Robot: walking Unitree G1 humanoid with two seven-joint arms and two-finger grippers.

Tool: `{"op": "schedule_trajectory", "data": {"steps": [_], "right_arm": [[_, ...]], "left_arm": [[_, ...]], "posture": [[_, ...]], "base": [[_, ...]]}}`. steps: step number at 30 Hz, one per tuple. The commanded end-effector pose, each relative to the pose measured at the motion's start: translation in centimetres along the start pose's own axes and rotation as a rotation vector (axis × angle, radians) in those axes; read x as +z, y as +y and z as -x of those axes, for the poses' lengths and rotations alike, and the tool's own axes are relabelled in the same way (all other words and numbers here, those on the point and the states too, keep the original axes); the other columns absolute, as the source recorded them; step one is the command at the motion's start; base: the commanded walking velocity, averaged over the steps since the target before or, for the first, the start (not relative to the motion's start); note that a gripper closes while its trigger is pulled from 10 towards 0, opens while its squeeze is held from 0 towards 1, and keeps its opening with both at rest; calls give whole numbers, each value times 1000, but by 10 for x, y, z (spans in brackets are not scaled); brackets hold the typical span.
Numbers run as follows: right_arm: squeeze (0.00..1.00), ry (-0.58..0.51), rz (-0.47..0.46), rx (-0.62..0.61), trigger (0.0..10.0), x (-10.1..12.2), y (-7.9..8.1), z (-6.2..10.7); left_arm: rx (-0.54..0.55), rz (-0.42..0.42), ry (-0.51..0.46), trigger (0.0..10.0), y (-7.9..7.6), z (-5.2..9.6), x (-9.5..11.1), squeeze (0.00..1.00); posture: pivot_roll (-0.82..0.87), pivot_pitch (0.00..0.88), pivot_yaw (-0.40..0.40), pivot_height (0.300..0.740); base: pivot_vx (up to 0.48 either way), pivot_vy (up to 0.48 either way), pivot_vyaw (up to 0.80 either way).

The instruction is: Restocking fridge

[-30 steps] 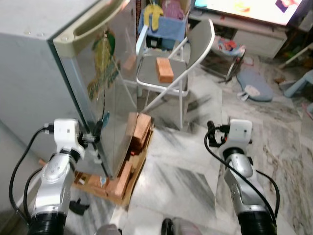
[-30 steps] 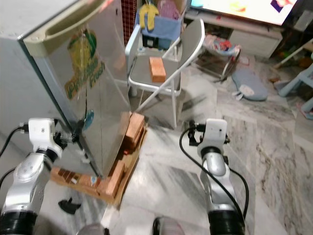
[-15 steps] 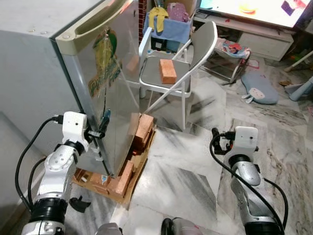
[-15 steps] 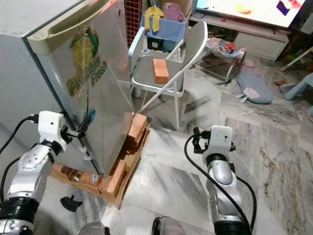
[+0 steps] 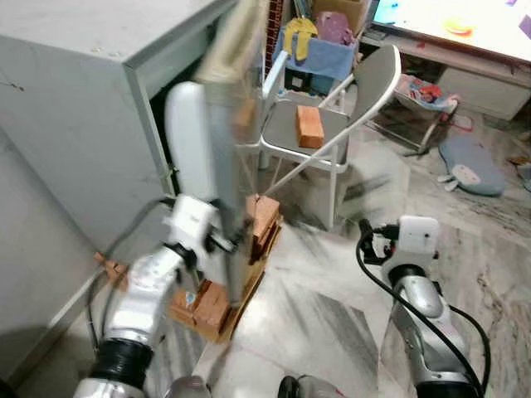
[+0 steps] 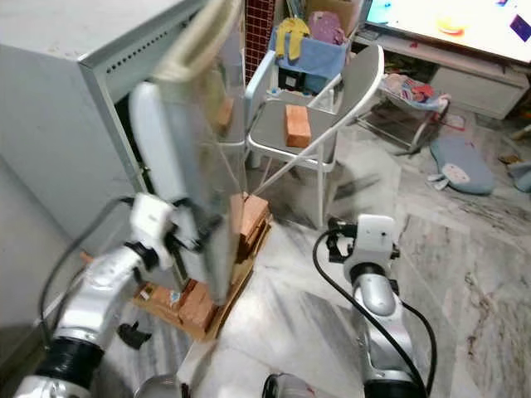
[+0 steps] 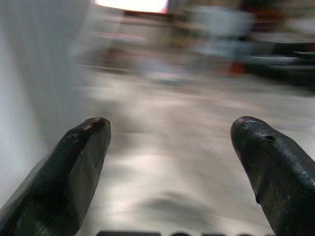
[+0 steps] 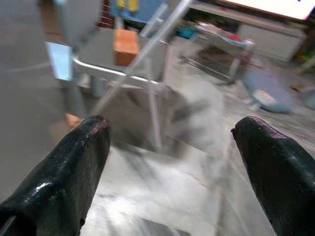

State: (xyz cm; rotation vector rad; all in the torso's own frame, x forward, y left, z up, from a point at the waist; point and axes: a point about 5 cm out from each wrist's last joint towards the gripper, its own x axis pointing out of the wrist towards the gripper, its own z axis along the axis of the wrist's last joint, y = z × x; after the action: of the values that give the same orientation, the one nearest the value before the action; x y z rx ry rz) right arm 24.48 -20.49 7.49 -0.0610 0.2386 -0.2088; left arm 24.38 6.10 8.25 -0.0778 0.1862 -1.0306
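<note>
The grey fridge (image 5: 83, 124) stands at my left with its door (image 5: 220, 141) swung out edge-on and blurred by motion, showing a dark gap behind it. My left gripper (image 7: 170, 142) is open, nothing between its fingers (image 7: 74, 162); its wrist (image 5: 191, 222) sits against the door's lower part. An orange block (image 5: 309, 126) lies on the seat of a folding chair (image 5: 365, 83) beyond the door. My right gripper (image 8: 172, 147) hangs open over the marble floor to the right, facing the chair and the orange block (image 8: 125, 45).
The fridge rests on a low platform of bricks (image 5: 211, 303), and more bricks (image 5: 264, 217) are stacked by the door's foot. A blue basket of cloths (image 5: 319, 46) stands behind the chair. A TV stand (image 5: 481, 75) and floor clutter (image 5: 469, 162) lie at the far right.
The fridge door has swung from shut to partly open, toward the right. My left arm has moved right with it. The camera has shifted too. The right arm has barely moved.
</note>
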Motion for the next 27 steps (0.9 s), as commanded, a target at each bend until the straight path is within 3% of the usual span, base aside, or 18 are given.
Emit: {"op": "schedule_trajectory", "data": {"steps": [1, 3, 5, 6, 7, 9, 14, 20, 21, 27], "right_arm": [[0, 19, 16, -74, 10000, -2, -15, 4], [0, 52, -1, -128, 10000, -8, -23, 7], [0, 48, -2, -135, 10000, -8, -24, 7], [0, 40, 10, -139, 10000, -6, -24, 7], [0, 40, 10, -139, 10000, -6, -24, 7], [0, 45, 26, -147, 10000, -6, -24, 6], [0, 47, 12, -144, 10000, -4, -22, 4], [0, 25, 0, -130, 10000, 1, -17, -1], [0, 18, -5, -128, 10000, 3, -16, -3], [0, -6, -23, -102, 10000, 9, -10, -9]], "left_arm": [[-87, 27, -1, 10000, -11, -4, 6, 0], [48, 8, 27, 10000, 11, 4, -5, 0], [99, 5, 25, 10000, 20, 9, -5, 0], [160, 2, 15, 10000, 32, 16, -2, 0], [160, 2, 15, 10000, 32, 16, -2, 0], [250, 4, -6, 10000, 50, 34, 4, 0], [368, 6, 0, 10000, 62, 58, 4, 0], [506, 39, -4, 10000, 66, 81, -9, 0], [566, 54, -7, 10000, 67, 92, -13, 0], [662, 42, -13, 10000, 74, 105, -12, 0]], "posture": [[107, 38, -69, 740], [97, 40, -63, 740], [97, 40, -63, 740], [97, 40, -63, 740], [97, 40, -63, 740], [102, 40, -61, 740], [100, 36, -61, 740], [87, 29, -54, 740], [82, 26, -51, 740], [95, 36, -57, 740]], "base": [[0, 0, 0], [0, 0, 0], [0, 0, 0], [0, 0, 0], [0, 0, 0], [0, -390, 0], [0, -445, -576], [0, -447, 0], [0, -454, 0], [0, -454, 0]]}}
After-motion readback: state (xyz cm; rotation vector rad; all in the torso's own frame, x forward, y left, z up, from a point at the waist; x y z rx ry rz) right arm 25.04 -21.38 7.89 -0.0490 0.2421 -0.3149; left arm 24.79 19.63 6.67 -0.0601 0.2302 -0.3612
